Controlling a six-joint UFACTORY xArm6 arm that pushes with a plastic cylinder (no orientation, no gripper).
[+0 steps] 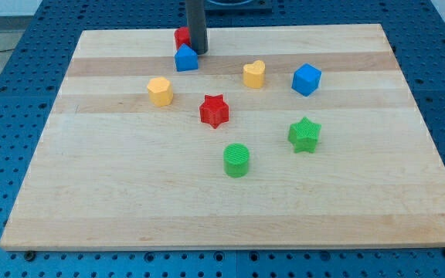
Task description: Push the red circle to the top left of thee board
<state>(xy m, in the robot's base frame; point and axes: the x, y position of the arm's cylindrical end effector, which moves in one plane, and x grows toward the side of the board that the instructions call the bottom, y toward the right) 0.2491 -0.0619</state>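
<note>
Tip: my tip [198, 51] touches the red circle's [181, 36] right side, near the board's [222, 208] top edge, left of centre.
Fingers: none, only a rod; nothing grasped.
Neighbour: blue block [185, 59] just below the circle.
Others: red star [214, 110] mid-board.

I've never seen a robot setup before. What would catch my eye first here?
Probably the straight dark rod at the view's top, my tip resting against a half-hidden red circle block, just above a blue block. Then the bright scatter on the pale wooden board: a red star mid-board, a green star right.
</note>
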